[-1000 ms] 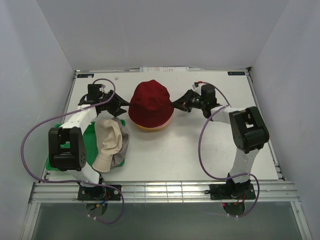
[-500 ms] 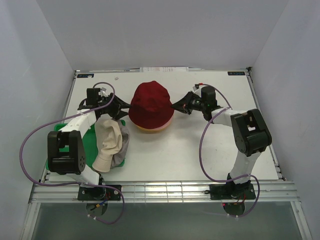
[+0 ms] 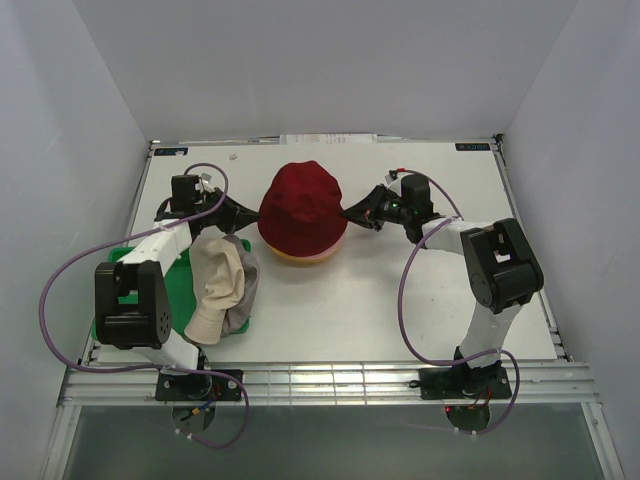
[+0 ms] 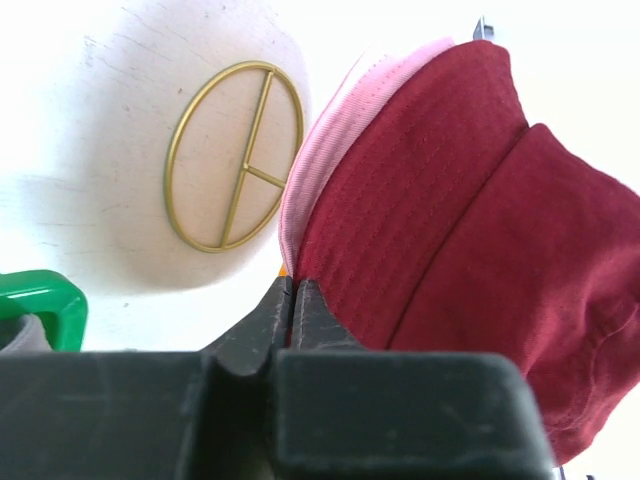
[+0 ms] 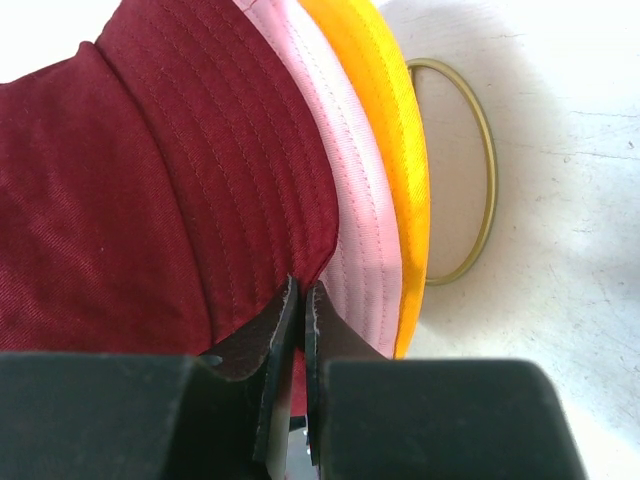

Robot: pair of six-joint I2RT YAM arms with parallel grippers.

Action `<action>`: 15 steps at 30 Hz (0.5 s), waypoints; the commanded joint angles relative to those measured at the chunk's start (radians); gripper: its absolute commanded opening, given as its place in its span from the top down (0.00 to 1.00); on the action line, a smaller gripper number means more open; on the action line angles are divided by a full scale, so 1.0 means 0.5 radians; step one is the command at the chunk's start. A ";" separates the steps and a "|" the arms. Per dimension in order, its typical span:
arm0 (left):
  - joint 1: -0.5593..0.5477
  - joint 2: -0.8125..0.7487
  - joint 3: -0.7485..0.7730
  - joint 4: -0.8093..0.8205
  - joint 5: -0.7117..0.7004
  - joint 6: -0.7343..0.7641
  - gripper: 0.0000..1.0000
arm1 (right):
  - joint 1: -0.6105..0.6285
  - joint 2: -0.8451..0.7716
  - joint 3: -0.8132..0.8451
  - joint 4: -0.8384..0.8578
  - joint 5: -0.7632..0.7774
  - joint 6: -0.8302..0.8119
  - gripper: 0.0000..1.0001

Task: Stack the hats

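Left claw (image 4: 292, 292) and right claw (image 5: 302, 292) are pinched onto opposite brim edges of the dark red fabric bucket hat (image 3: 302, 205), likely so it is seated evenly.

Bright, even; wrist views overexposed, perhaps soft-focused.

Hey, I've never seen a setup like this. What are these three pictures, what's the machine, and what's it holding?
Two robot arms are bolted to a table. The wide picture looks down from above; the other two come from a camera on each wrist, with that arm's black fingers at the bottom. In the middle a dark red hat sits over a pink hat and a yellow-orange hat, above the ring base of a gold wire stand. The left gripper and right gripper pinch its brim from opposite sides. At left, a cream-beige hat lies on a grey hat, partly over a green tray.
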 commanded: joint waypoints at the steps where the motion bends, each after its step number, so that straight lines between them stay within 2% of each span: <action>1: -0.001 -0.038 -0.002 0.061 0.056 0.012 0.99 | 0.017 -0.032 -0.017 0.000 0.002 -0.044 0.92; 12: -0.001 0.116 0.077 -0.114 -0.103 0.159 1.00 | 0.008 0.020 -0.017 -0.140 0.021 -0.145 0.92; 15: 0.063 0.171 0.087 -0.144 -0.143 0.199 1.00 | 0.008 0.066 -0.017 -0.187 0.027 -0.185 0.92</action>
